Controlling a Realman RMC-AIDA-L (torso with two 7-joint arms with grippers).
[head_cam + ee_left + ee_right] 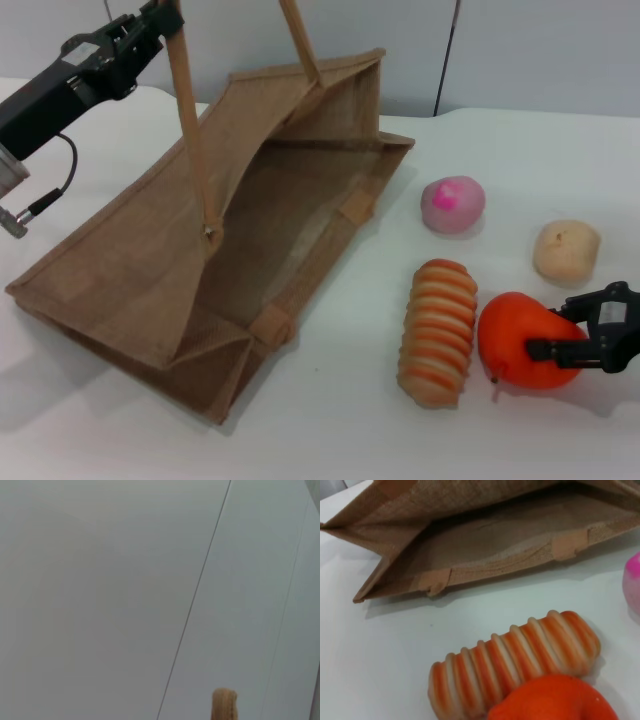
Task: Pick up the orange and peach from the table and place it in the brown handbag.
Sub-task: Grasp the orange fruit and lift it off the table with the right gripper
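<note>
While our left gripper (165, 15) pinches a raised handle (188, 120), the brown handbag (230, 260) gapes near the bench's (330, 430) left edge; our right gripper (560, 335) is closing around the orange (515, 345) near the right edge; the peach (453, 204) lies apart.

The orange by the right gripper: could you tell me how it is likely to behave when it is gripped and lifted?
The orange looks round and glossy, so it may slip between the right gripper's fingers unless held near its widest part. If nudged, it would probably roll, perhaps against the ribbed striped item close beside it. Its smooth, even shape suggests it is fairly firm, though its weight cannot be judged.
</note>
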